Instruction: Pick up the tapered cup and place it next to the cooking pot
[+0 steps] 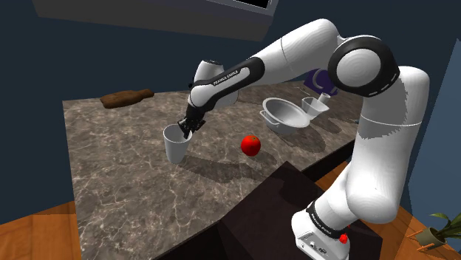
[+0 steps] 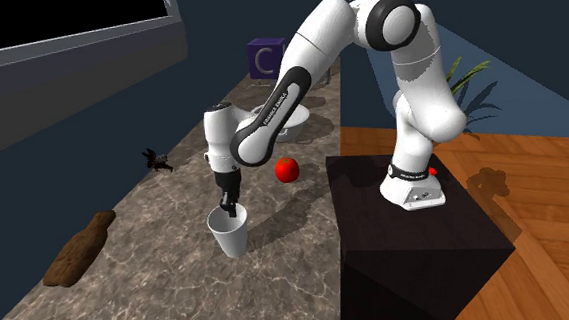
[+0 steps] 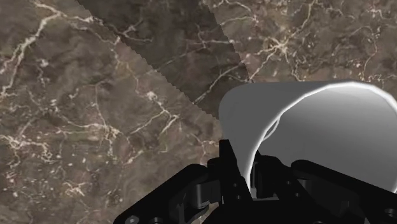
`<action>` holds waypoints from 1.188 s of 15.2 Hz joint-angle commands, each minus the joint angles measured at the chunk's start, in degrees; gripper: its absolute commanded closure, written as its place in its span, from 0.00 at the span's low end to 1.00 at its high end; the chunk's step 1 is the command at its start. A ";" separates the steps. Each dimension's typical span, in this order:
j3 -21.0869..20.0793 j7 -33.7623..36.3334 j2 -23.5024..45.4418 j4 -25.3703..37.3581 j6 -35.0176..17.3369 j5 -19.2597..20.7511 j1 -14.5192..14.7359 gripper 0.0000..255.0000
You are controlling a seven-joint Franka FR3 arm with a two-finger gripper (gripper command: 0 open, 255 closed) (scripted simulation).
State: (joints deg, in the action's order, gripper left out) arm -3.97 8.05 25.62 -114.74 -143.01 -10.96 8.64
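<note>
A white tapered cup (image 1: 176, 144) (image 2: 228, 232) stands upright on the marble counter (image 1: 111, 170). My black gripper (image 1: 185, 127) (image 2: 229, 205) comes down onto its rim and is shut on it. In the wrist view the gripper (image 3: 247, 168) clasps the thin wall of the cup (image 3: 305, 127), one finger inside and one outside. The grey cooking pot (image 1: 287, 114) (image 2: 295, 118) sits further along the counter toward the shoulder view's right, partly behind the arm in the second exterior view.
A red apple (image 1: 251, 145) (image 2: 287, 169) lies between cup and pot. A brown lump (image 1: 127, 97) (image 2: 77, 250) rests near the counter's far end. Behind the pot are a purple box (image 2: 265, 57) and a small white container (image 1: 314, 105). The dark stand (image 2: 417, 247) adjoins the counter.
</note>
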 commanded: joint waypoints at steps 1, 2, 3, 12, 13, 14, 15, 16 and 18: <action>-0.01 0.00 0.00 0.00 0.00 0.00 0.00 1.00; -0.01 0.00 0.00 0.00 0.00 0.00 0.00 1.00; -0.01 0.00 0.01 0.00 -0.01 0.00 0.01 1.00; 0.26 1.06 -4.86 0.59 5.40 0.58 0.06 1.00; 0.28 1.17 -5.36 0.72 6.02 0.65 0.06 1.00; 0.31 1.29 -5.85 0.86 6.64 0.71 0.06 1.00; 0.33 1.40 -6.33 1.01 7.27 0.77 0.06 1.00; 0.35 1.52 -6.80 1.17 7.91 0.84 0.06 1.00; 0.39 1.74 -7.72 1.54 9.18 0.96 0.06 1.00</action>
State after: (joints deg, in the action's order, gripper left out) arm -3.60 9.62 18.43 -113.53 -134.66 -10.08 8.68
